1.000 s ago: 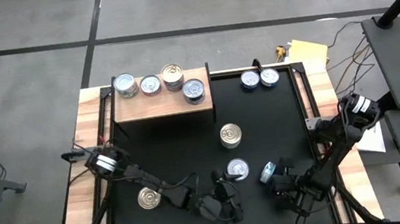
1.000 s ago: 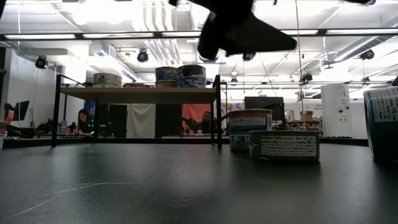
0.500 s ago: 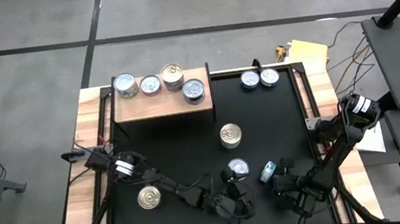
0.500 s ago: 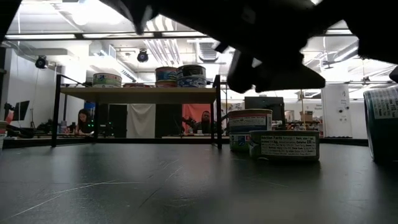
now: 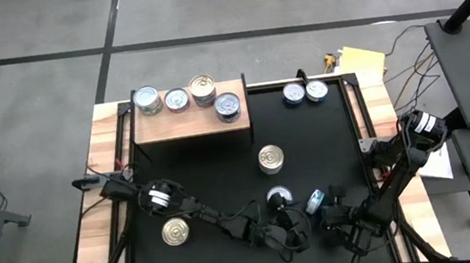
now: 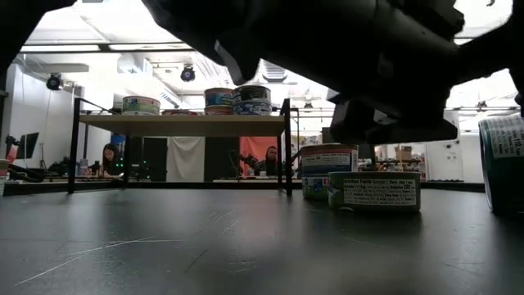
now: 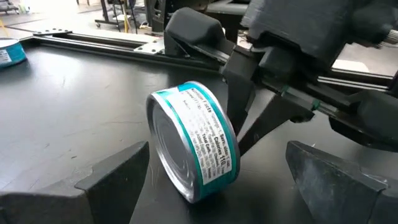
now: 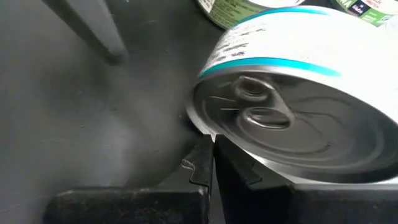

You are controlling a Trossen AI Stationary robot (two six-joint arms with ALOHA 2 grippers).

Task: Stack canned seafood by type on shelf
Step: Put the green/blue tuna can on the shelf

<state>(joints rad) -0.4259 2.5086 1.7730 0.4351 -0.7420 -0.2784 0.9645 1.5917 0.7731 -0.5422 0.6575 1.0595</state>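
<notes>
A teal-labelled tin (image 5: 315, 200) stands tilted on its lower edge on the black table, leaning against my right gripper (image 5: 327, 210), which is shut with its tips down by the table. In the left wrist view the tin (image 7: 194, 149) shows its plain bottom. My left gripper (image 7: 217, 163) is open and low, one finger on each side of the tin, just short of it. The wooden shelf (image 5: 182, 124) at the far left carries several tins. A silver-topped tin (image 5: 277, 196), two gold-topped ones (image 5: 271, 158) (image 5: 175, 232) and two blue-labelled ones (image 5: 304, 93) rest on the table. My right gripper touches the tilted tin on its pull-tab top (image 8: 267, 118). That face leans against the shut fingers (image 7: 241, 93), which slant down from the table's right. The tin's lower edge (image 7: 196, 198) rests on the table. Whether the fingers pinch the rim, I cannot tell.
My two arms meet close together near the table's near edge. The silver-topped tin sits just to the far side of my left gripper. In the low view the shelf (image 6: 180, 124) stands at the far left, with several tins (image 6: 372, 190) on the table.
My left arm has swept along the near edge toward the table's right, up to the tilted tin, and its gripper has come down low. The tin and my right gripper have kept still.
</notes>
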